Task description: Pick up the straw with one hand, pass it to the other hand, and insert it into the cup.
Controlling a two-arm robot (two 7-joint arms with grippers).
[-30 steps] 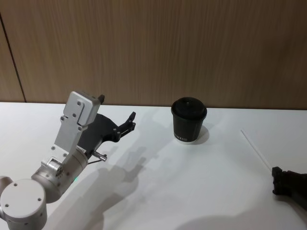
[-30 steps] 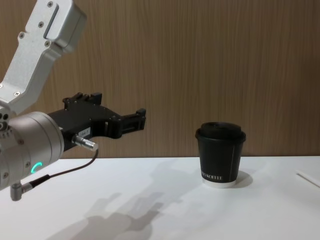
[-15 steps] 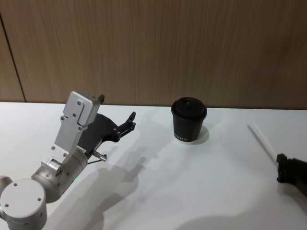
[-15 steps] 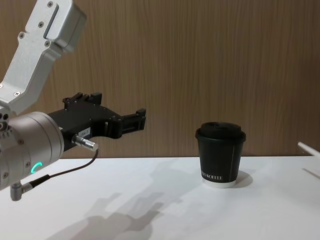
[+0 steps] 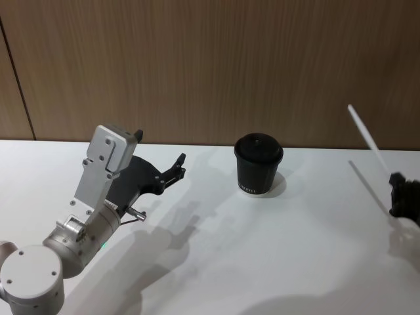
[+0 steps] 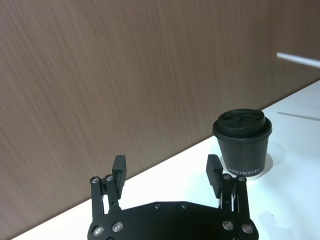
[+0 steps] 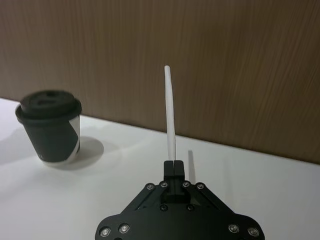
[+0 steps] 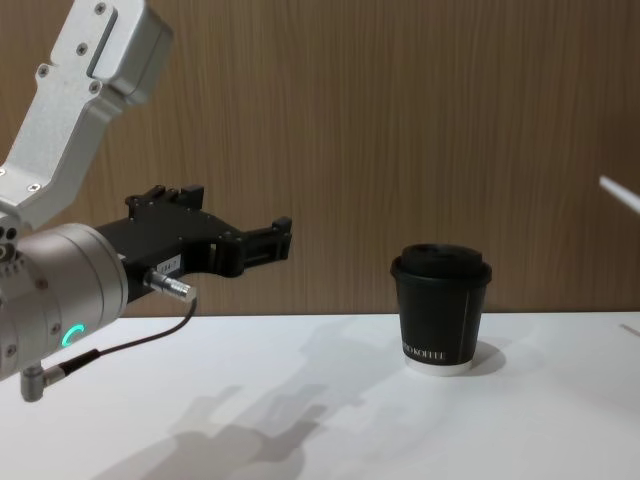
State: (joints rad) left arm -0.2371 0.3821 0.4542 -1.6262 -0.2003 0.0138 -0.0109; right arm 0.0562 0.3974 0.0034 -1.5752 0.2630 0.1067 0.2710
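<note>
Pinching straw in right hand, per right wrist view; from left wrist view, spreading left hand wide toward cup.

The left gripper hangs in the air on the robot's left, pointing forward from its bent silver wrist, with its two fingers spread wide apart. The right gripper is at the far right, fingers pressed together on the straw.

I see the right gripper cut off by head view's right edge; the straw runs off chest view's edge; the cup looks blurred in right wrist view.
</note>
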